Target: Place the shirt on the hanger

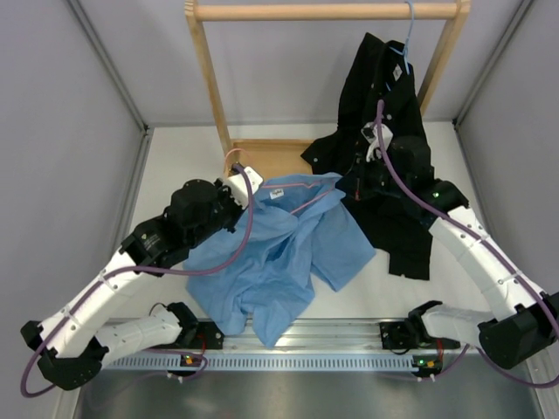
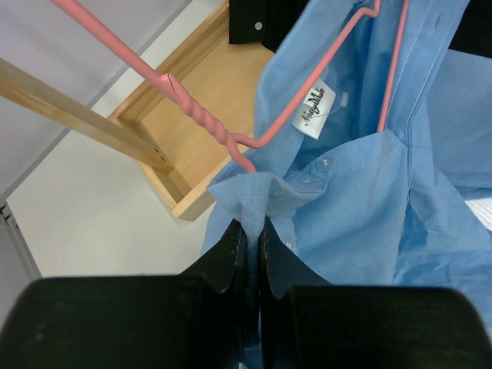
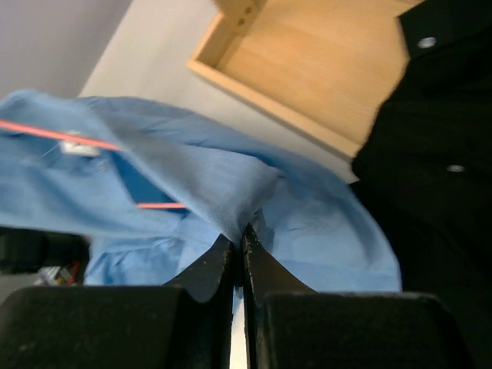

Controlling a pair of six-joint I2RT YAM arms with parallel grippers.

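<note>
The light blue shirt [image 1: 279, 262] lies crumpled mid-table, its collar end lifted between both arms. The pink hanger [image 1: 301, 185] runs inside the collar, and its hook points toward the wooden base. In the left wrist view the hanger's twisted neck [image 2: 200, 115] and two wires pass the white neck label [image 2: 314, 104]. My left gripper [image 2: 254, 231] is shut on a fold of the shirt [image 2: 361, 231] at the collar's left side. My right gripper [image 3: 238, 238] is shut on a pinch of the shirt [image 3: 192, 184] at its right side, with a stretch of the hanger [image 3: 54, 132] showing beyond.
A wooden rack [image 1: 323, 10] stands at the back, its base tray [image 1: 275, 157] just behind the collar. A black shirt [image 1: 393, 131] hangs from a pale blue hanger [image 1: 409, 35] and drapes onto the table beside my right gripper. Grey walls close both sides.
</note>
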